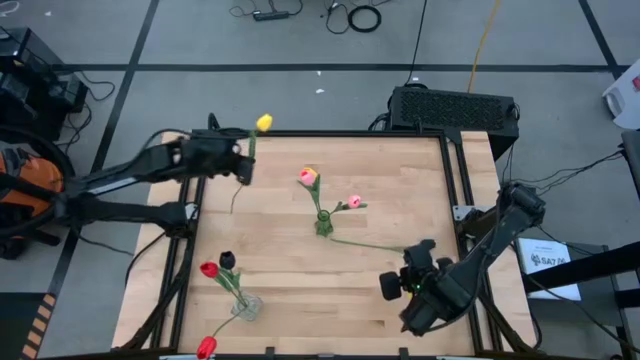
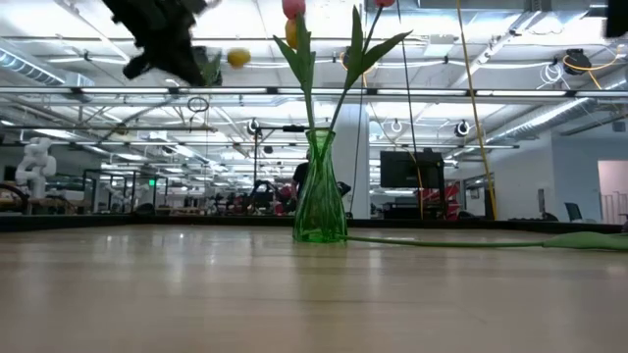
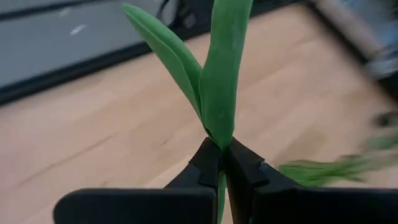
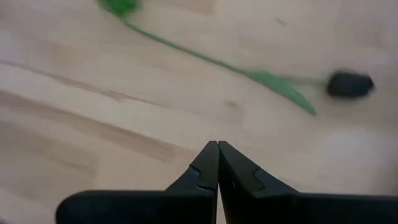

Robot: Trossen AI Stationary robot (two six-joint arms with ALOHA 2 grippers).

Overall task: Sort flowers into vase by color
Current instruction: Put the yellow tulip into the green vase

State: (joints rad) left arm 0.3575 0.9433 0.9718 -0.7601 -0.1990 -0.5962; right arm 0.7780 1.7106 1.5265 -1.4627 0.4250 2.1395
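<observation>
My left gripper (image 1: pixel 242 165) is up over the table's far left, shut on a yellow tulip (image 1: pixel 264 123) whose long leaves (image 3: pixel 217 74) rise past the fingers. My right gripper (image 4: pixel 217 146) hovers shut over the near right of the table (image 1: pixel 395 285), touching nothing. Just beyond it a black-headed flower (image 4: pixel 350 84) lies flat on the wood, its stem (image 1: pixel 365 243) running toward the green vase (image 1: pixel 323 222). That vase holds a pink-and-yellow tulip (image 1: pixel 308 177) and a pink one (image 1: pixel 353 202). A clear vase (image 1: pixel 245 305) holds two red (image 1: pixel 208 269) tulips and a black one (image 1: pixel 227 260). My left gripper pinches the yellow tulip's stem just below where its leaves branch (image 3: pixel 219 144), between the two fingertips (image 3: pixel 208 163). The fingers slant downward and lie across the stem. The flower is lifted clear of the table, head uppermost, its lower stem (image 1: pixel 236 200) hanging below the fingers.
One red tulip (image 1: pixel 206 347) leans out of the clear vase toward the table's near edge, left of centre. The green vase (image 2: pixel 320 191) stands mid-table, with bare wood between the two vases and around the lying stem (image 2: pixel 442 240). A black box (image 1: pixel 455 108) sits behind the far right corner.
</observation>
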